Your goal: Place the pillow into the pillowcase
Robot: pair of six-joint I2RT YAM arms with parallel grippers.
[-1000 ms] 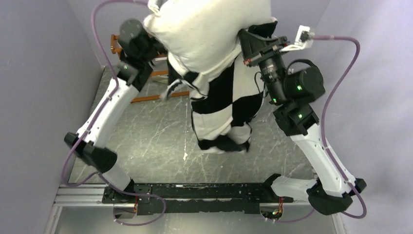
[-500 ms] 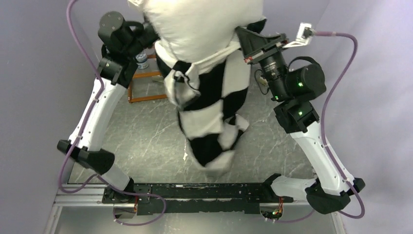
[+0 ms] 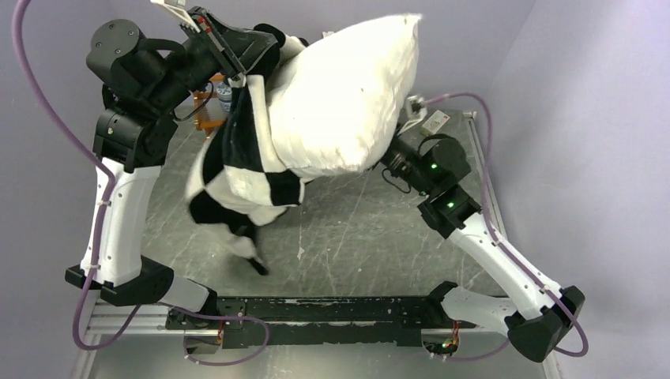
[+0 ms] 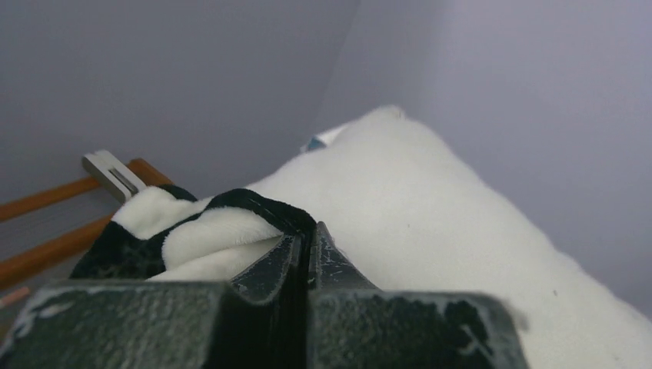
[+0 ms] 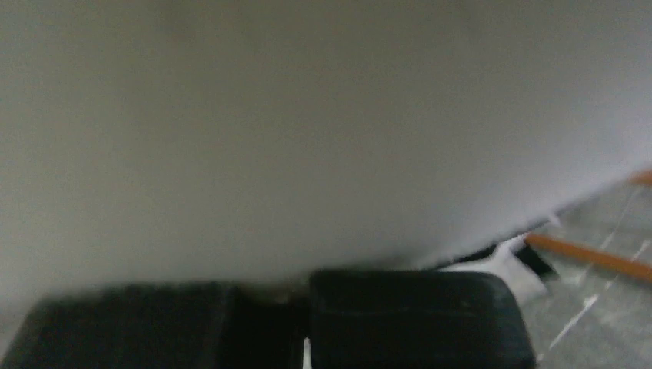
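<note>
The white pillow (image 3: 340, 95) is held up in the air, tilted, with its lower left end inside the checkered pillowcase (image 3: 237, 170). The pillowcase hangs below it toward the table. My left gripper (image 3: 239, 73) is raised high at the back left and is shut on the pillowcase's rim. The left wrist view shows its jaws closed on the black-and-white plush (image 4: 192, 231), with the pillow (image 4: 446, 207) just beyond. My right gripper is hidden under the pillow's lower right side. In the right wrist view the pillow (image 5: 307, 131) fills most of the frame above the fingertips.
An orange wooden rack (image 3: 207, 118) with a small can (image 3: 226, 96) stands at the back left of the grey marbled table (image 3: 355, 229). Its bars show in the left wrist view (image 4: 46, 196) and the right wrist view (image 5: 592, 257). Purple walls close in on both sides.
My left arm has swung up and to the left with the pillowcase rim. My right arm has dropped low under the pillow. The pillow has tipped to the right and the case has swung left.
</note>
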